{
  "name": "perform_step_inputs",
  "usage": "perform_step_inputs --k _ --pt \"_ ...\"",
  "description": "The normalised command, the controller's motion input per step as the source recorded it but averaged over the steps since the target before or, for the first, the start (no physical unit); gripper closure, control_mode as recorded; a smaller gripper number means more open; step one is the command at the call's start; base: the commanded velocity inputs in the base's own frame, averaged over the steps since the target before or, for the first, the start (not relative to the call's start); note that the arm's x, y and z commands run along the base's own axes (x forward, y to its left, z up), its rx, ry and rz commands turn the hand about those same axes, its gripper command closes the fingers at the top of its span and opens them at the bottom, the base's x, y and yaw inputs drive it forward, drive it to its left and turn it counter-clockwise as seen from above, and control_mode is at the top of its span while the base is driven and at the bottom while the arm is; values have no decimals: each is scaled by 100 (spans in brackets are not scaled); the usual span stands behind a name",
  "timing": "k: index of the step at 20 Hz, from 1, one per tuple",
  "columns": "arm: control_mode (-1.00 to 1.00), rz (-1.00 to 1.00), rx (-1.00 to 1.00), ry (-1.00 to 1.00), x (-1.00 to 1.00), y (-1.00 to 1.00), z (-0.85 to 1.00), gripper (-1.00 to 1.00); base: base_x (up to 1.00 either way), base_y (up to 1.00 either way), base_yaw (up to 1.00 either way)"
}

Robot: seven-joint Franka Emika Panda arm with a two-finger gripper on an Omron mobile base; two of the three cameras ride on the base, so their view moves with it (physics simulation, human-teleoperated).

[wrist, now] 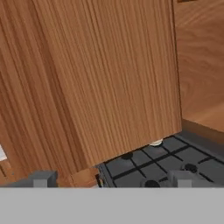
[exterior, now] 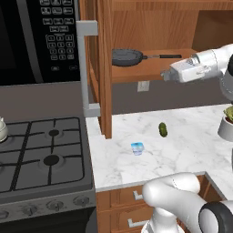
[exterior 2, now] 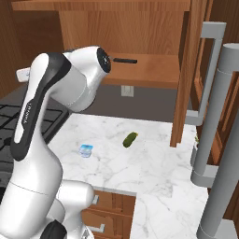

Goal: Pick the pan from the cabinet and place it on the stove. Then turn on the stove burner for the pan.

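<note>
The dark-grey pan (exterior: 126, 57) lies on the bottom shelf of the open brown cabinet (exterior: 154, 27), its thin black handle (exterior: 164, 56) pointing right. The handle's end (exterior 2: 125, 60) also peeks out past my arm in the right base view. My gripper (exterior: 164, 75) hovers just below and right of the handle's tip, pointing left. In the hand view the gripper (wrist: 113, 179) is open, fingertips (wrist: 41, 178) far apart, nothing between them. It faces the open cabinet door (wrist: 100, 78), with the stove (wrist: 166, 159) below. The stove (exterior: 41, 150) is at lower left, with its wider stove burner (exterior: 51, 159).
The open door (exterior: 105, 68) with its grey bar handle (exterior: 86, 68) stands edge-on between stove and counter. A white kettle (exterior: 2, 129) sits at the stove's left. A pickle (exterior: 162, 129), a small blue cup (exterior: 137, 148) and a potted plant (exterior: 226, 123) are on the marble counter. A microwave (exterior: 36, 36) hangs above.
</note>
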Motion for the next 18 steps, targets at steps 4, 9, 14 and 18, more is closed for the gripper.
perform_step_inputs --k 4,9,14,18 --pt "-100 -4 -9 -20 39 -26 14 -100 0 0 0" --pt "-100 -3 -8 -19 42 -24 4 -100 0 0 0" --pt "-100 0 -3 -15 50 -20 0 -100 0 0 0" --pt "-100 0 0 -7 62 -16 0 -100 0 0 0"
